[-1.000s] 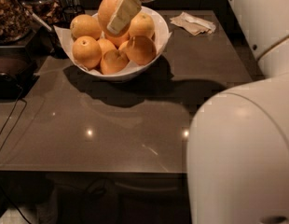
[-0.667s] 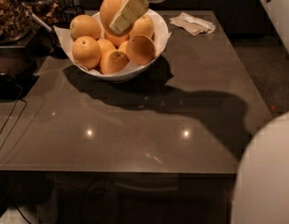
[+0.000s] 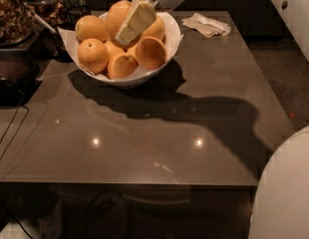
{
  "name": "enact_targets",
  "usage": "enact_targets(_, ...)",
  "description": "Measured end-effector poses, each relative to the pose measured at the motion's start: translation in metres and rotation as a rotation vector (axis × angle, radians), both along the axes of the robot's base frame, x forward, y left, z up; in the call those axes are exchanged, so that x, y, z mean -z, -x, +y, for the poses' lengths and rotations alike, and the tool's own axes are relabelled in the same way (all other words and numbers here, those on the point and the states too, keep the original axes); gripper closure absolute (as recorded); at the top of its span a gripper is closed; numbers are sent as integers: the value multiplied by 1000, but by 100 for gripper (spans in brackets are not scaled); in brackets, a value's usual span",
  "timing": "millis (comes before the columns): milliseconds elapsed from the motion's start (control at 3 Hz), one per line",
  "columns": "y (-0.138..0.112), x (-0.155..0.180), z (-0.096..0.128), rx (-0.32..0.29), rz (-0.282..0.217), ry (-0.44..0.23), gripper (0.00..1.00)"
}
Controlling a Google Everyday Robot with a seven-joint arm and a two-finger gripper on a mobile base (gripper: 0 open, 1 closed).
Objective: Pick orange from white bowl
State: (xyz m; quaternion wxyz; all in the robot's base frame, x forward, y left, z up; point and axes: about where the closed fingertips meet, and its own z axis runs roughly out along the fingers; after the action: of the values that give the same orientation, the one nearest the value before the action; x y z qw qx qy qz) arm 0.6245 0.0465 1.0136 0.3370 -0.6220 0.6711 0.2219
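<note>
The white bowl (image 3: 159, 66) stands at the table's far left, lined with white paper and holding several oranges. The orange (image 3: 114, 15), the biggest and slightly elongated, sits on top of the pile at the back. My gripper (image 3: 125, 31) reaches down from the top of the view into the bowl. One cream finger (image 3: 139, 19) lies against the orange's right side; the other finger is hidden behind the fruit. The gripper looks shut on the orange.
A crumpled paper napkin (image 3: 207, 24) lies right of the bowl at the back. A jar of granola (image 3: 10, 14) and a dark appliance (image 3: 10, 78) with a cable stand to the left. My white body (image 3: 289, 193) fills the lower right corner.
My white body has shifted to the right and shows less than before. The gripper stays at the big orange on top of the pile, in much the same place relative to the bowl.
</note>
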Motion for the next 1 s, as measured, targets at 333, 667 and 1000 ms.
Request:
enact_targets(333,19,-9,-4,42,-21,-18,100)
enact_targets(667,55,-27,-13,126,-72,-65,100)
enact_targets(1000,82,-29,-24,195,-93,-86,100)
